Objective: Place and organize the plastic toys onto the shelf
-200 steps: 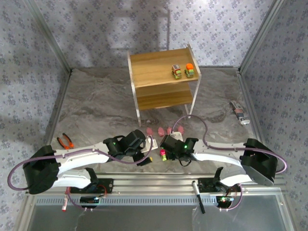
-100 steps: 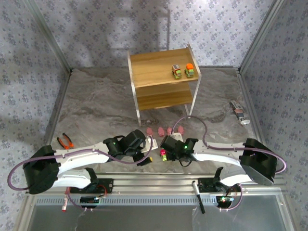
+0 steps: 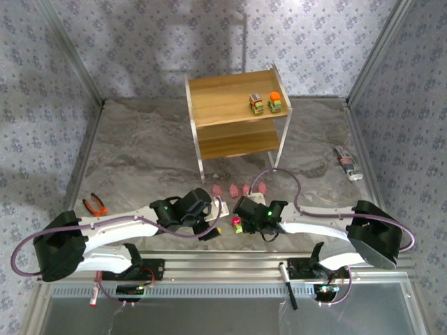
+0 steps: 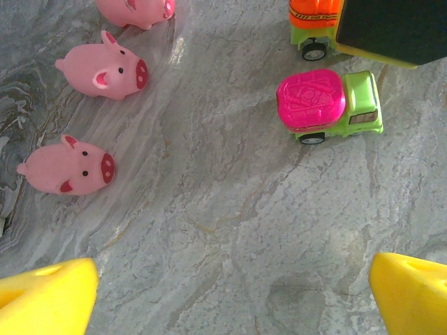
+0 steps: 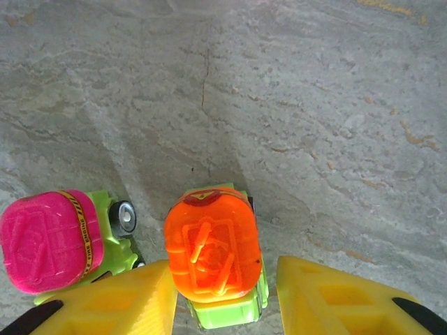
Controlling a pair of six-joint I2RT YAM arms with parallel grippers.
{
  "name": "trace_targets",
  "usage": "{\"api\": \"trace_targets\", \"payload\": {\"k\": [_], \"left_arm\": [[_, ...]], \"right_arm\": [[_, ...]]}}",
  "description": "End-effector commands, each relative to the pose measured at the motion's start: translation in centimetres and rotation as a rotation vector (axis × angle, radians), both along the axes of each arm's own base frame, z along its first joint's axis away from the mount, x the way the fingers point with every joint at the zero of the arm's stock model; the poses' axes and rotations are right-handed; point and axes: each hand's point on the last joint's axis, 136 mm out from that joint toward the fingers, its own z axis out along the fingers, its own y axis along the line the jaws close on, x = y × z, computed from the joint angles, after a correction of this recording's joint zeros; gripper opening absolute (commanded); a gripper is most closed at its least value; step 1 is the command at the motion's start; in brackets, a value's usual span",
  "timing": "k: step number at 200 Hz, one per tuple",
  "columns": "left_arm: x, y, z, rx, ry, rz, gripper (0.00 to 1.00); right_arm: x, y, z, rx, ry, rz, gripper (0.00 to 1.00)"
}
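orange-topped green plastic toy car [image 5: 213, 255]: long axis runs along the fingers, palm outward, with more green body showing at the palm end. right claw [image 5: 223, 300] straddles its narrow width, part-open: one yellow finger [image 5: 133, 296] looks to be against the car's side and the other has a thin gap, so the car is bracketed, not clamped. pink-topped green plastic toy car [image 5: 49, 241] sits just outside the touching finger, on the grey marbled table [image 4: 230, 230]. From the left wrist that pink-topped car lies crosswise to the claw's reach, pink drum toward the pigs, green cab away from them. left claw [image 4: 230, 300] is spread wide and released, with nothing between or touching its yellow fingertips [image 4: 49, 296]. The car is ahead of it, off to one finger's side. pink plastic pig figures [image 3: 233, 189]: a row of four just beyond both claws. Those seen from the left wrist lie crosswise, snouts toward the cars. two-tier light-wood shelf [image 3: 216, 98] is well beyond both claws, past the pigs. Two more small green toy cars [image 3: 256, 103] sit side by side on its top tier.
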Motion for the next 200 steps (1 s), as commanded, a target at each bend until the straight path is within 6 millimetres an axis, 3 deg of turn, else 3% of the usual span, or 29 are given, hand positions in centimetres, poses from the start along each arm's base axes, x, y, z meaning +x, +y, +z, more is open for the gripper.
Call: {"api": "trace_targets", "payload": {"k": [1, 128, 161, 200], "left_arm": [[0.2, -0.5, 0.9, -0.019, -0.015, 0.004, 1.0], [0.3, -0.4, 0.9, -0.02, -0.017, 0.007, 1.0], [0.2, -0.5, 0.9, -0.022, -0.02, 0.003, 1.0], [0.2, -0.4, 1.0, -0.023, -0.022, 0.002, 1.0]], "right_arm": [[-0.3, 0.0, -0.5, -0.018, 0.019, 0.023, 0.44], [0.0, 0.0, 0.3, -0.06, -0.002, 0.042, 0.35], [0.3, -0.2, 1.8, -0.078, -0.044, 0.042, 0.35], [0.7, -0.5, 5.1, -0.082, -0.088, 0.044, 0.35]]}}
